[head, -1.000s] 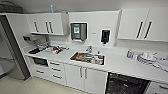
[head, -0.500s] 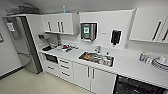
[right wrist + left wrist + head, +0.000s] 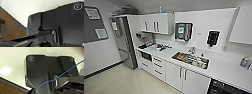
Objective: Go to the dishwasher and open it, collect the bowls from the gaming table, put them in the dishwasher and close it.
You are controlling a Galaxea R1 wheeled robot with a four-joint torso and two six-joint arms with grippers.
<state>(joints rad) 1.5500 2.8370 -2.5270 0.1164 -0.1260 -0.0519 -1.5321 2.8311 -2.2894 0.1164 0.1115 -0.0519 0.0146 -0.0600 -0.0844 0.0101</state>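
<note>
At the lower right of the head view, a dark-fronted unit (image 3: 227, 88) sits under the white counter (image 3: 224, 71). It looks like the dishwasher and is cut off by the picture's edge. The bowls and the gaming table are out of view. In the left wrist view the robot's dark plate hangs over pale floor (image 3: 13, 60). Over pale floor (image 3: 25, 8) and a brown wooden surface (image 3: 11, 31), the right wrist view has the same kind of plate.
A tall steel fridge (image 3: 124, 42) stands at the left end of the kitchen run. White drawers (image 3: 156, 66) and cabinet doors (image 3: 182, 75) sit under a full sink (image 3: 190, 60). Wall cabinets (image 3: 156, 23) and a towel dispenser (image 3: 183, 31) hang above. Open pale floor (image 3: 121, 82) lies in front.
The whole head picture has shifted: the kitchen has slid to the right, and the fridge and left wall have come into view. That is the camera moving.
</note>
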